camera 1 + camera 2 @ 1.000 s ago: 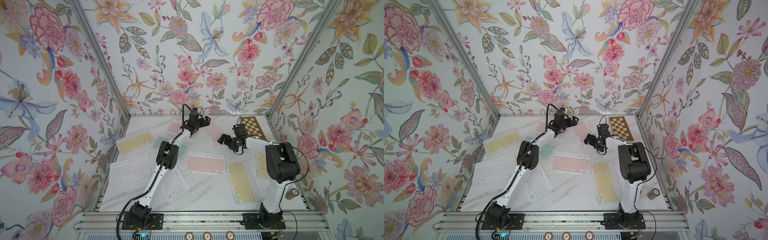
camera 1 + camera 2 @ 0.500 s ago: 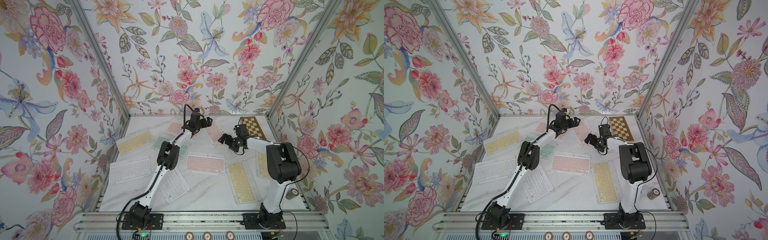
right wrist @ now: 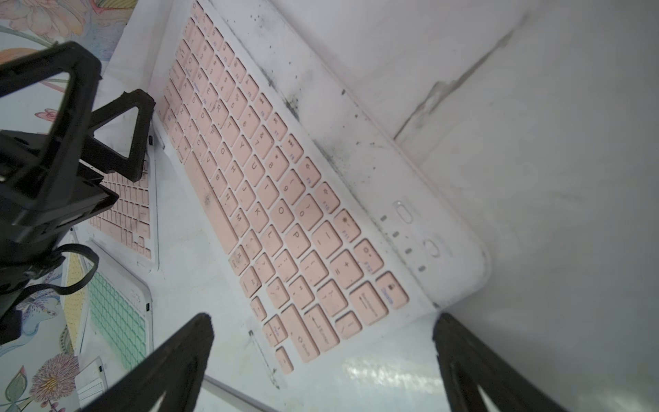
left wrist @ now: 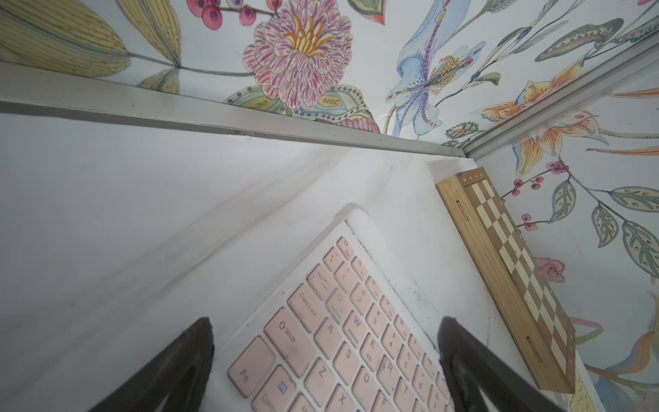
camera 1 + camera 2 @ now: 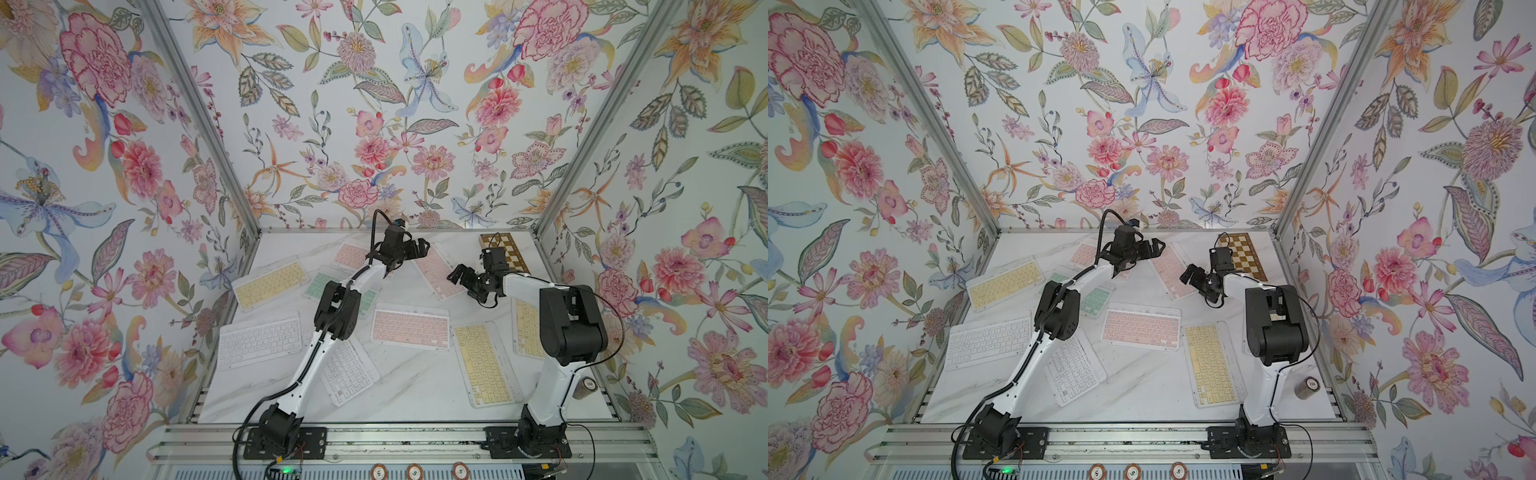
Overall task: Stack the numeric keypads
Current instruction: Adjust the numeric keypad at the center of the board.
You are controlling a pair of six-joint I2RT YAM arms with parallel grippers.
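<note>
- Black fingers of the left gripper [image 4: 324,323] stand wide apart, astride one corner of a pink keypad [image 4: 356,339]. Nothing is clamped between them, and whether they touch it I cannot tell.
- The right gripper [image 3: 322,317] is spread as wide as it goes, a finger on either side of the same keypad's opposite end. It holds nothing.
- In both top views, with the back wall as 12 o'clock, that pink keypad [image 5: 436,270] lies slantwise at 1 o'clock from the table's middle. The left gripper is at its 11 o'clock end and the right gripper at its 4 o'clock end.
- A second pink keypad [image 5: 347,254] lies at 11 o'clock, and a mint keypad [image 5: 320,284] at 10. Both are partly covered by the left arm.
- A third pink keypad [image 5: 409,328] sits at the middle of the white marble table [image 5: 415,395].
- One yellow keypad [image 5: 270,282] lies at 9 to 10 o'clock, another yellow keypad [image 5: 484,363] at 4, and a last yellow keypad [image 5: 525,328] at 3, half hidden by the right arm.
- One white keypad [image 5: 259,338] lies at 8 o'clock, and another white keypad [image 5: 349,370] at 7.
- The chessboard [image 5: 505,251] occupies the 2 o'clock corner, just beyond the right gripper.
</note>
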